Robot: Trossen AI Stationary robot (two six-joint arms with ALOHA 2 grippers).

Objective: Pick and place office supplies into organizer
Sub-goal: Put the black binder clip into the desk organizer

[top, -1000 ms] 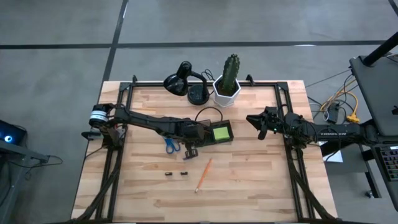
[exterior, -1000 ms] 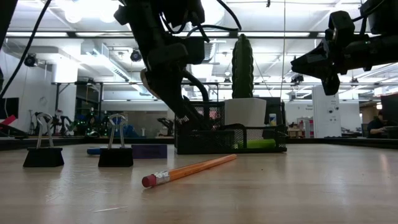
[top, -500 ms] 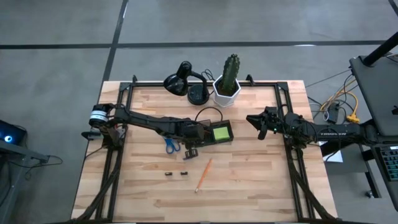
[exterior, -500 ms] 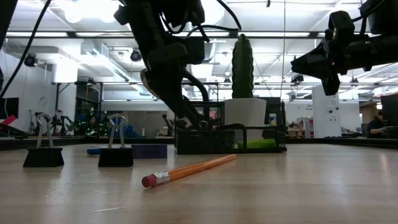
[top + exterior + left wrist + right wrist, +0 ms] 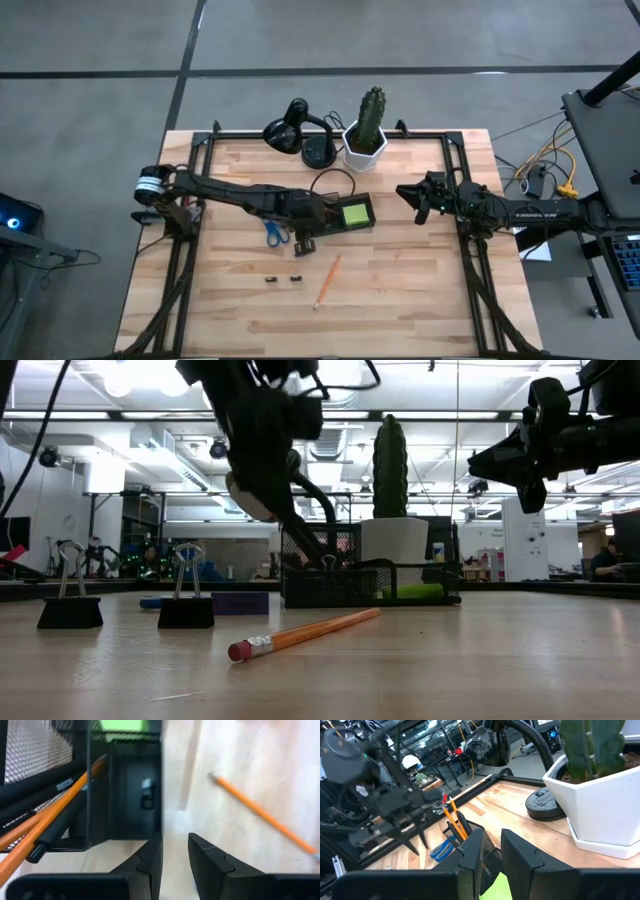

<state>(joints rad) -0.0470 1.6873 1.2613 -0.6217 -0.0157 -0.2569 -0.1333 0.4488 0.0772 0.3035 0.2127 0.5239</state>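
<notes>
The organizer (image 5: 328,204), a black mesh desk tray, stands mid-table holding a lime-green sticky pad (image 5: 354,213), orange pencils (image 5: 60,802) and black pens leaning in its tall cup, and a small dark clip (image 5: 146,793) in a low compartment. My left gripper (image 5: 175,852) hovers open, pointing steeply down, just off the tray's near left corner (image 5: 305,243), with nothing between its fingers. One orange pencil (image 5: 327,280), two black binder clips (image 5: 271,278) (image 5: 296,277) and blue-handled scissors (image 5: 277,234) lie on the wood. My right gripper (image 5: 412,197) waits level at the right, slightly open and empty.
A black desk lamp (image 5: 298,132) and a cactus in a white pot (image 5: 367,140) stand at the far edge behind the tray. Black frame rails (image 5: 465,250) run along the table's sides. Bare wood stretches near and right of the loose pencil.
My left gripper has risen a little beside the organizer's near left corner and tipped slightly. The supplies on the table lie where they were.
</notes>
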